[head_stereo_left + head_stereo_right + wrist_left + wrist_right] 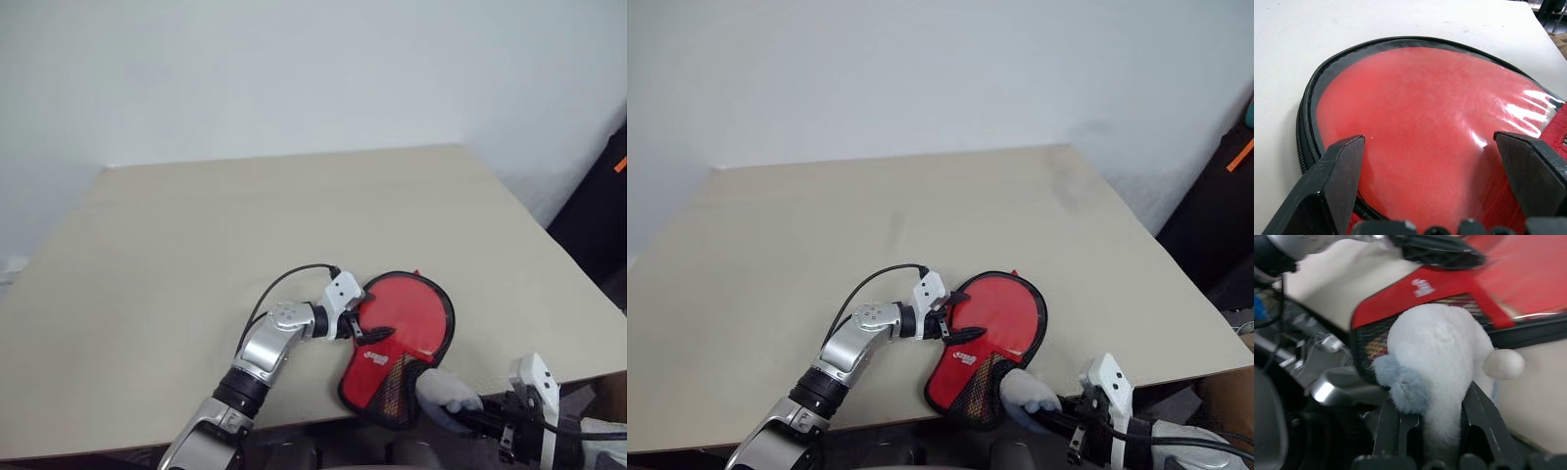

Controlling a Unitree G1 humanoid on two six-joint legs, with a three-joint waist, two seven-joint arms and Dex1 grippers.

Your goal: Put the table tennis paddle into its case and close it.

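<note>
Paddle (402, 318) lies inside the case (431, 364) at the table (196, 255) edge; left gripper (1429, 161) spread wide over its slick, floppy plastic, right gripper (1431, 428) clamped on a fuzzy ball (1432, 357); grab the zip

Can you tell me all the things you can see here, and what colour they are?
case: one, clear plastic over red with black piping and a white logo, lying near the front edge of the table.
table tennis paddle: one, red face, seen through the clear side of the case.
fuzzy toy: one, white with a grey-blue patch, by the narrow end of the case.
table: one, beige, under everything.
wall: one, white, behind the table.
left gripper: one, black fingers, open, at the case.
right gripper: one, black fingers, shut on the fuzzy toy.
</note>
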